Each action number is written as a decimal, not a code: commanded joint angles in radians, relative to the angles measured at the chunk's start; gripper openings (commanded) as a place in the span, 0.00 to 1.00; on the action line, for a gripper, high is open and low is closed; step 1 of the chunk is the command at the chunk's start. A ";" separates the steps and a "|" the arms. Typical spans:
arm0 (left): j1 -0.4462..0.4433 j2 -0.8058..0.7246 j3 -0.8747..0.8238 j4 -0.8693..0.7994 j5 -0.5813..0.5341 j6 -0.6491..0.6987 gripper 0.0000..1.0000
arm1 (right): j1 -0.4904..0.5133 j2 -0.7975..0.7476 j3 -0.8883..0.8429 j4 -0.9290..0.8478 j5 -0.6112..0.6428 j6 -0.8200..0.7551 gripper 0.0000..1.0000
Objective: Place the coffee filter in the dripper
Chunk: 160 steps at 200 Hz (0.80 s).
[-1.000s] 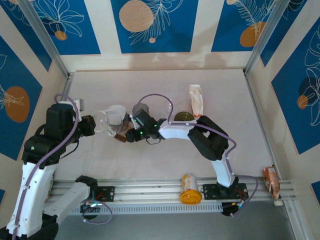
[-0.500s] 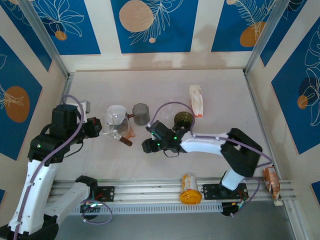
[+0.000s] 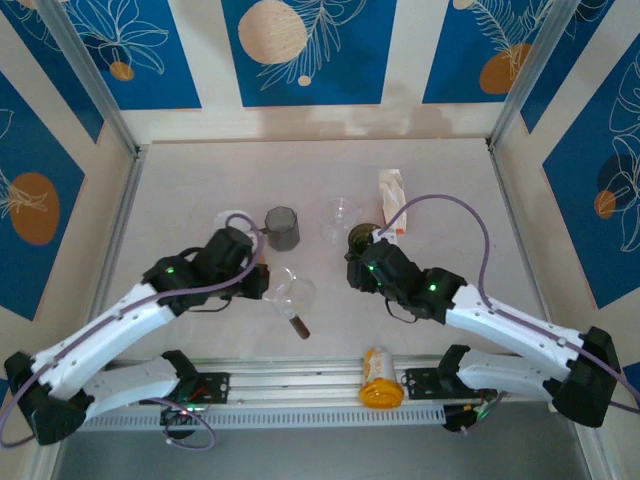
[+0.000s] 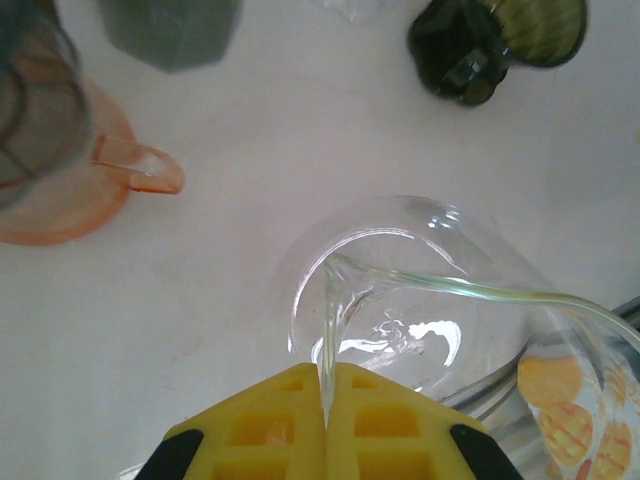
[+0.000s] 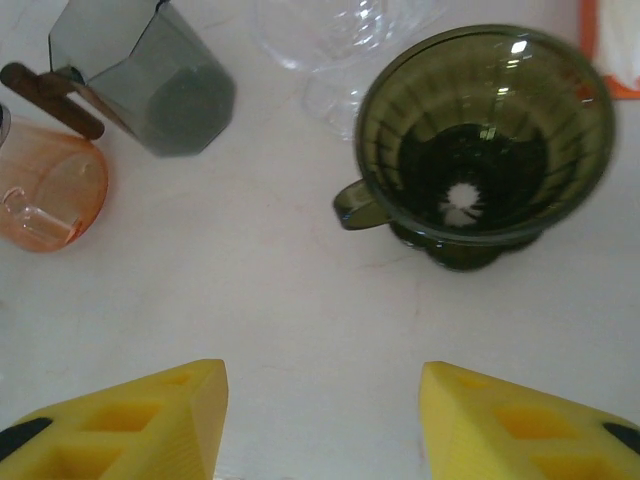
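Left gripper (image 4: pixel 328 372): your fingers are pinched on the rim of the glass carafe (image 4: pixel 420 300), bottom centre;
Right gripper (image 5: pixel 322 378): your fingers stand wide, nothing between them, bottom edge;
Dripper (image 5: pixel 485 130): upright, upper right;
Coffee filter packet (image 3: pixel 392 198): right of centre, just beside the dripper

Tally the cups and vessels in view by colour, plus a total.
Green: 1, the dripper
Orange: 1, the handled cup
Grey: 1, the faceted cup
Clear: 2, the glass carafe and the clear cup
Total: 5
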 commanded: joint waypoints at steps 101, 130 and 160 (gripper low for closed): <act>-0.117 0.358 0.010 0.186 -0.119 -0.014 0.00 | 0.007 -0.070 -0.025 -0.173 0.051 0.059 0.59; -0.121 0.384 -0.005 0.205 -0.113 -0.013 0.00 | 0.008 -0.064 -0.023 -0.178 0.050 0.071 0.59; -0.122 0.385 -0.013 0.217 -0.102 -0.018 0.13 | -0.010 -0.024 -0.004 -0.194 0.028 0.110 0.62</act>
